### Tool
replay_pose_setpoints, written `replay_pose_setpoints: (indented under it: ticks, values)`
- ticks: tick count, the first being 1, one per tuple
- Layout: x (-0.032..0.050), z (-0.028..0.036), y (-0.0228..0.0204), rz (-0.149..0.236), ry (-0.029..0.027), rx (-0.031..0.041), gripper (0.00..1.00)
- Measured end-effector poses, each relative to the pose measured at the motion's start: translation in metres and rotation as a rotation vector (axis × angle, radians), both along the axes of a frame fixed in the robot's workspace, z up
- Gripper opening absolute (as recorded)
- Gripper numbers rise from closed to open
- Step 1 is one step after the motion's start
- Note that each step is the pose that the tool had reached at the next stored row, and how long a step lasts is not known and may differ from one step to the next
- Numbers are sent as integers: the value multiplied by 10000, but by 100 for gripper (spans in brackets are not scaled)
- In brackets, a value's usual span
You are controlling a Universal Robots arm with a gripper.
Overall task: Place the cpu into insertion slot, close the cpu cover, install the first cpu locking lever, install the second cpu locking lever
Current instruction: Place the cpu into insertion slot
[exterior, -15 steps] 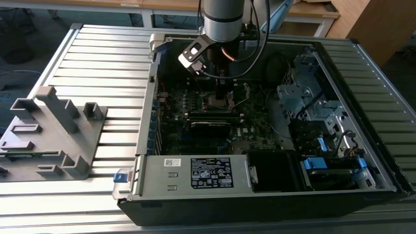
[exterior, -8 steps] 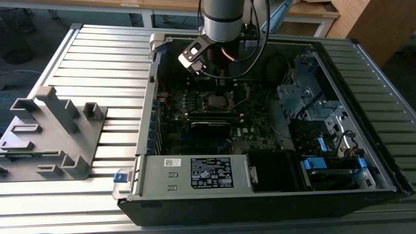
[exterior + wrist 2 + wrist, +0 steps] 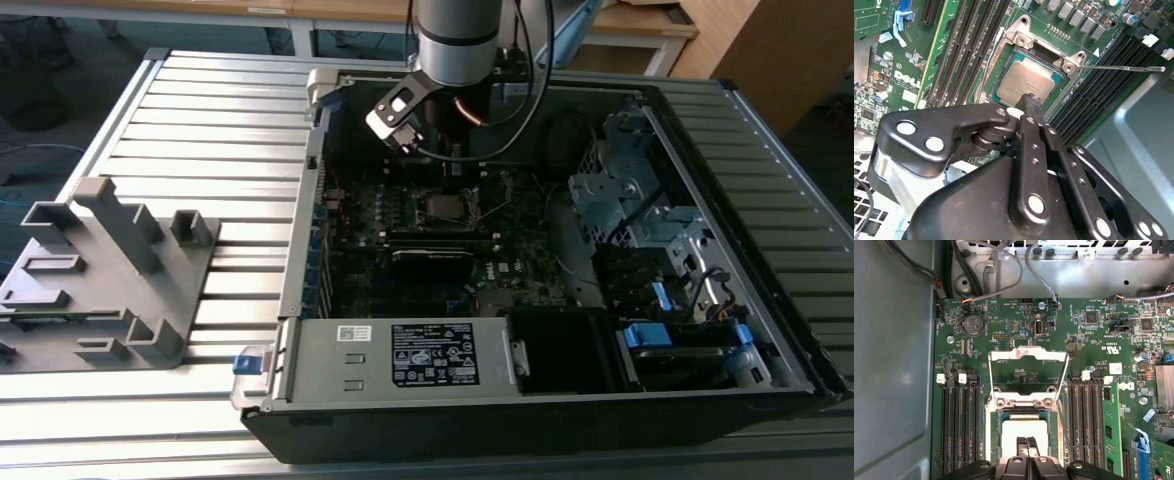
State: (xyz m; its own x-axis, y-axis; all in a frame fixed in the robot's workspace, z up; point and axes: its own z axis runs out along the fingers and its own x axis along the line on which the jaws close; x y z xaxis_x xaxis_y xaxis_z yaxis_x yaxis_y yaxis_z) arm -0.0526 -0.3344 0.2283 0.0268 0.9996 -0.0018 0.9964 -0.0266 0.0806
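One cpu (image 3: 1026,82) seated in its insertion slot (image 3: 446,206), mid-frame in the exterior view.
Pincer (image 3: 1027,446) tips pressed together right at the chip; cpu cover (image 3: 1029,354) stands flipped open beside the socket.

Arm (image 3: 458,30) stood near-vertical, reaching down from above | wrist (image 3: 416,100) angled slightly toward the exterior view's left | gripper (image 3: 1027,445) pointed straight down | black linkage (image 3: 1034,165) drawn in | fingertips (image 3: 1029,101) pressed together side by side.
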Motion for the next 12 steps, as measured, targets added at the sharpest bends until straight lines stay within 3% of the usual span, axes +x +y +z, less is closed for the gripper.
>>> replay_pose_setpoints:
  ticks: [1,4,7,12]
  values:
    - [1,0,0,1,14,0,11]
    - [3,-1,0,0,284,0,11]
    - [3,0,0,0,315,-2,11]
    - [4,-38,0,0,318,-1,11]
